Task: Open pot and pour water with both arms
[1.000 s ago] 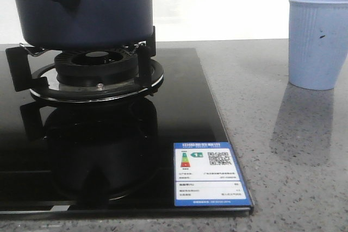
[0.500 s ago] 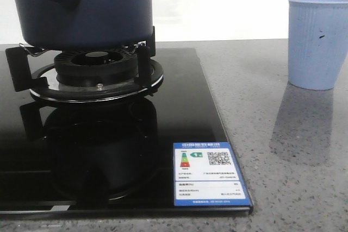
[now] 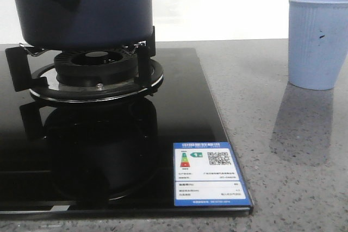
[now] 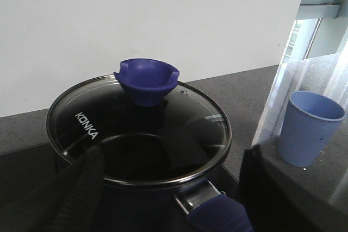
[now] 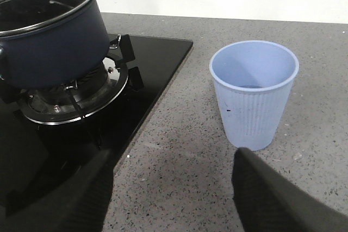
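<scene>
The black glass stove (image 3: 109,150) takes up the left half of the grey stone counter (image 3: 283,161), and the pot (image 3: 81,9) sits squarely on its burner ring (image 3: 98,77), lid on. That is where a pot waits to be opened, so the task looks to be at its very start.

The pale blue cup (image 3: 317,42) stands upright on the counter, well apart from the stove on the right, probably holding the water to pour into the pot.

The front view shows only the pot's lower wall and side handle. The left wrist view adds what it hides: the glass lid (image 4: 138,134) and its blue knob (image 4: 145,80), untouched. There the left gripper (image 4: 168,199) hangs above the near side of the pot, its fingers (image 4: 81,183) spread wide and holding nothing, likely lined up for the knob or the handle.

The right wrist view alone looks into the cup; whether it holds anything I cannot tell for certain. The right gripper (image 5: 168,194) hovers over bare counter beside the stove, fingers wide apart and empty, short of the cup.
</scene>
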`<control>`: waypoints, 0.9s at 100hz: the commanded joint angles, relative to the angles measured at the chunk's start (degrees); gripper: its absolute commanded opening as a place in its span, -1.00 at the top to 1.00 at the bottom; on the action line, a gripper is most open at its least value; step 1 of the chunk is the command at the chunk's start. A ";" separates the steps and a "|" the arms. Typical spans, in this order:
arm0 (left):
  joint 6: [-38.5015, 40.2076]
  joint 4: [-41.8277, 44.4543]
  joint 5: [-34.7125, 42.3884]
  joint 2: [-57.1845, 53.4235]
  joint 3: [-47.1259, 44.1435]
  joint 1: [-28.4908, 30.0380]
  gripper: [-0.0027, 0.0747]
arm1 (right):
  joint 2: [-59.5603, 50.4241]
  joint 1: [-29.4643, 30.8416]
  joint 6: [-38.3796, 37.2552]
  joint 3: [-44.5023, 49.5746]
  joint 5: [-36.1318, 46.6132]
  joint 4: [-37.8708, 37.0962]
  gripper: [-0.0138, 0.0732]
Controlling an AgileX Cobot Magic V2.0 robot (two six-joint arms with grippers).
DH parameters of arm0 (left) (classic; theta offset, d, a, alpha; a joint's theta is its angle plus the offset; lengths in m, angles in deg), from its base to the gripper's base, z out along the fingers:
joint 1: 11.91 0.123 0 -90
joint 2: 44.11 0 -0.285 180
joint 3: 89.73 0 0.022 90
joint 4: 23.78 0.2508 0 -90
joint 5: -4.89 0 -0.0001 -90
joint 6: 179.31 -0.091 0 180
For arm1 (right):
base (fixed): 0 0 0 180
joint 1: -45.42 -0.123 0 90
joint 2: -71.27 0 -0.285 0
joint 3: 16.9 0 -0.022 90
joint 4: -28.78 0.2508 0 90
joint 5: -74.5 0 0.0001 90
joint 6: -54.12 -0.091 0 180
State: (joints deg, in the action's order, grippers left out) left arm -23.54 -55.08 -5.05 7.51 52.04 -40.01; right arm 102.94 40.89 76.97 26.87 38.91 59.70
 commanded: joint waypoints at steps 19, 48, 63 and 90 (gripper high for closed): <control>-0.36 1.11 11.11 10.90 6.05 -2.47 -0.52 | 0.97 -0.06 0.68 -2.00 2.88 1.48 -0.30; -0.36 1.51 14.06 21.36 12.32 -2.08 -0.52 | 0.97 -0.06 0.68 -2.00 2.85 2.49 -0.30; -0.36 1.60 14.05 24.16 15.01 -2.08 -0.52 | 0.97 -0.06 0.68 -2.00 2.75 2.58 -0.30; -0.36 3.23 15.71 28.03 17.01 -2.08 -0.52 | 0.97 -0.06 0.68 -2.00 2.39 2.58 -0.30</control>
State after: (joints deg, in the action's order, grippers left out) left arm -23.86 -52.63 6.48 35.88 66.90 -41.91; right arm 102.94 40.89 77.05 26.87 38.09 60.80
